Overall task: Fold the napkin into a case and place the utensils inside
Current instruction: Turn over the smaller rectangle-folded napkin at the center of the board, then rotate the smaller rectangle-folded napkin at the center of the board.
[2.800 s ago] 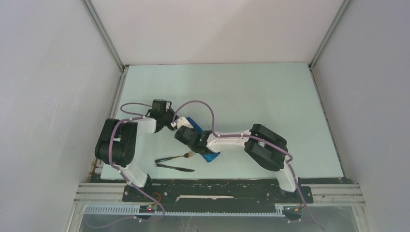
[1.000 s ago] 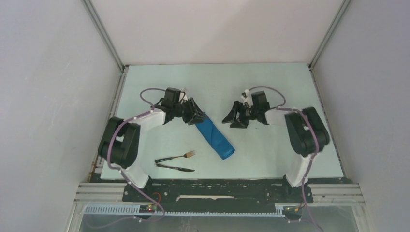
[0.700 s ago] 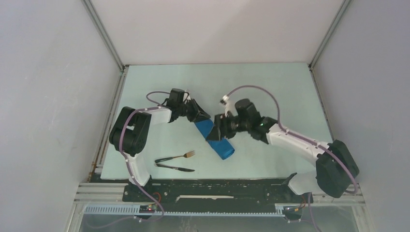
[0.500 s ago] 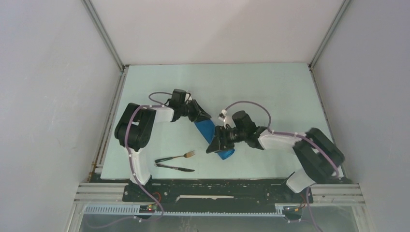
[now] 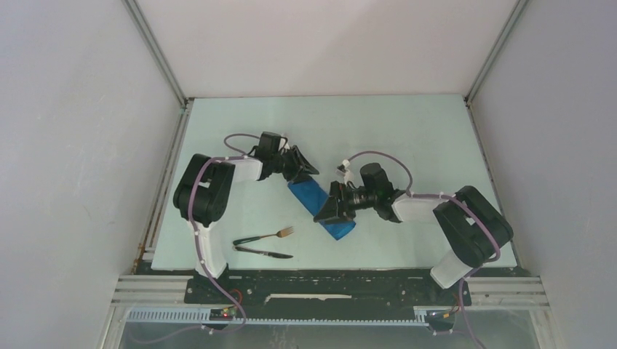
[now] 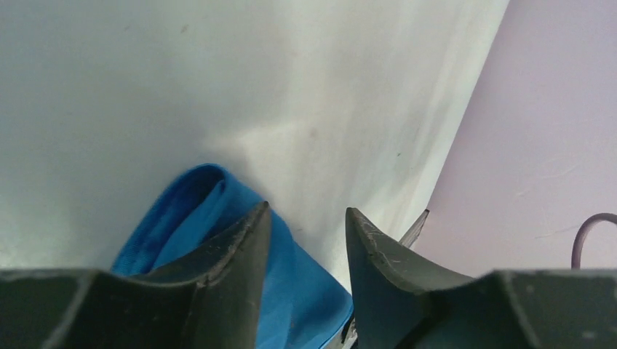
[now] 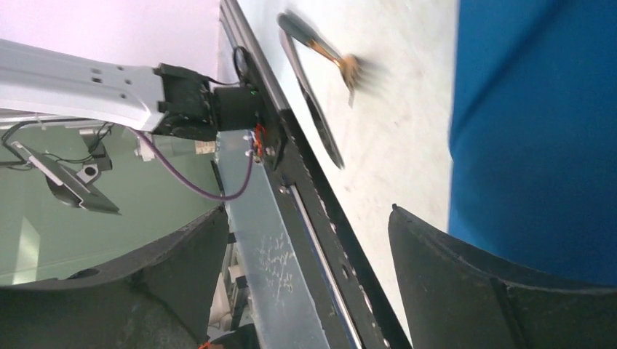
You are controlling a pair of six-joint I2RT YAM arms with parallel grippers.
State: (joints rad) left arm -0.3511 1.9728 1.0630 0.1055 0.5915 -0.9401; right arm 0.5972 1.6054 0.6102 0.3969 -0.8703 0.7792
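Lying flat, case: limp light cloth, best pinched at one end; left gripper narrowly parted, right gripper spread wide.

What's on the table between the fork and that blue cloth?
Nothing. In the top view the stretch of table between the fork and the cloth is bare; the right wrist view agrees.
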